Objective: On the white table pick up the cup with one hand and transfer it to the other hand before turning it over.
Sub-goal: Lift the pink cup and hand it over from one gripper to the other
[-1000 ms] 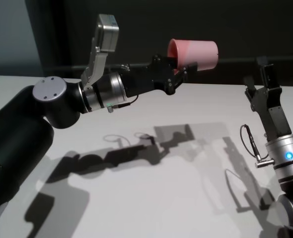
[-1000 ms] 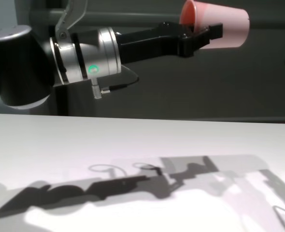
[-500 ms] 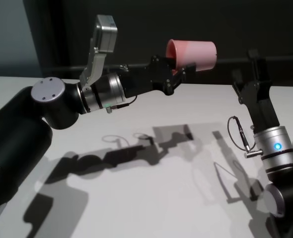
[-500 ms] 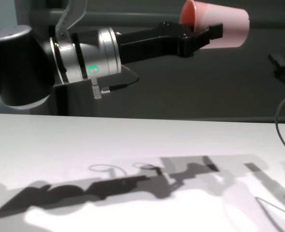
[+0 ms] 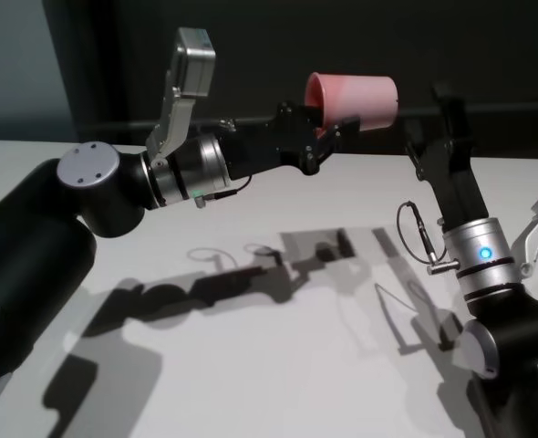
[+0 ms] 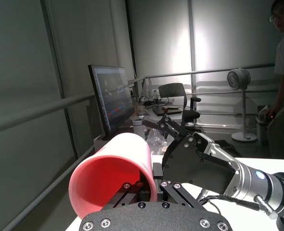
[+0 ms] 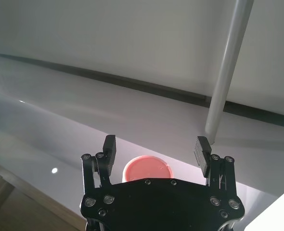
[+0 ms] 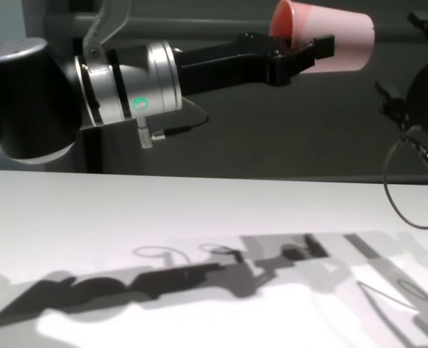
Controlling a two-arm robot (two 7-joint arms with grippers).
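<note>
Cup [image 5: 353, 99], unmarked, in left pincer [image 5: 328, 139]

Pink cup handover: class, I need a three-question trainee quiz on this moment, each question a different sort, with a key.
1. True or false: the pink cup rests on the white table.
2. Which tool grips the cup? A left B right
3. Fill in: the right tool stands ___, beside the cup's base.

Key: 1 false, it is held in the air, lying sideways. 2 A, the left tool at the rim. 3 open.
</note>
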